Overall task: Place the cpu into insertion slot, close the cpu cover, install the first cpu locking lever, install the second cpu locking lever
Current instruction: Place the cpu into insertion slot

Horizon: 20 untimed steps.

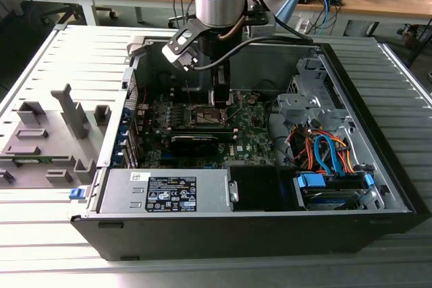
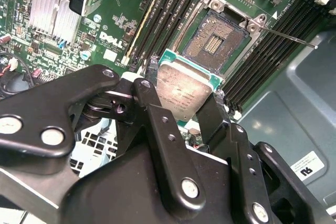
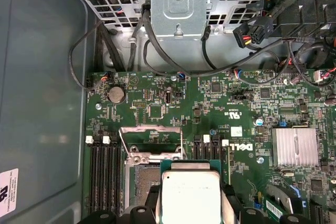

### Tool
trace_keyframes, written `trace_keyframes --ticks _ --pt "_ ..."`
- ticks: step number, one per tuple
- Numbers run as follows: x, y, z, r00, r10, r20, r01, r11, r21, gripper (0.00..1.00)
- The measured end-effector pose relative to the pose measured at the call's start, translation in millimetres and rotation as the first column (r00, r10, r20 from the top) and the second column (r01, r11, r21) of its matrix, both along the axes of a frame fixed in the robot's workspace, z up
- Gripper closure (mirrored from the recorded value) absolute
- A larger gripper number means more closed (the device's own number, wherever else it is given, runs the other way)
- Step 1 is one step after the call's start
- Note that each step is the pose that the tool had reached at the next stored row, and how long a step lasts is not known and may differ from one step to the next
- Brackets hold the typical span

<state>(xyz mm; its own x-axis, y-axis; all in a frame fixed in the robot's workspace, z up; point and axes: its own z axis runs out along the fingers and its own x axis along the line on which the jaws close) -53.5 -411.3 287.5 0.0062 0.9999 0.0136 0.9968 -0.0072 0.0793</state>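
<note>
In the exterior view, the arm reaches down into the open computer case (image 1: 395, 187), which lies on its side on the ribbed counter (image 1: 47, 247) so the motherboard (image 1: 250, 136) faces up. The claw (image 1: 219, 99) hangs low over the board's upper middle, where the socket sits.

In the second wrist view, the claw (image 2: 185, 98) is pinching the cpu (image 2: 181, 85) by two opposite edges. That leaves the silvery face and the underside free, probably so the chip can drop flat without the fingers (image 2: 212, 116) fouling the rim. The insertion slot (image 2: 214, 41) lies just beyond the chip, bare and uncovered, its contact field exposed. The chip is not yet seated. A thin locking lever (image 2: 289, 36) sticks out to the side, swung clear of the opening.

In the first wrist view, the cpu (image 3: 191, 195) is gripped in the claw (image 3: 191, 205). The cpu cover (image 3: 150, 156) stands flipped open beside it, out of the way. A strip of the insertion slot (image 3: 137, 182) shows beside the chip, so the two are offset, not aligned.
</note>
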Motion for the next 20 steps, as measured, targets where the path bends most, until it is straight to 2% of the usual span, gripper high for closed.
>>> trace_keyframes --ticks 20 --pt "-0.1 1.1 -3.4 1.0 0.0 0.0 0.0 1.0 0.0 0.46"
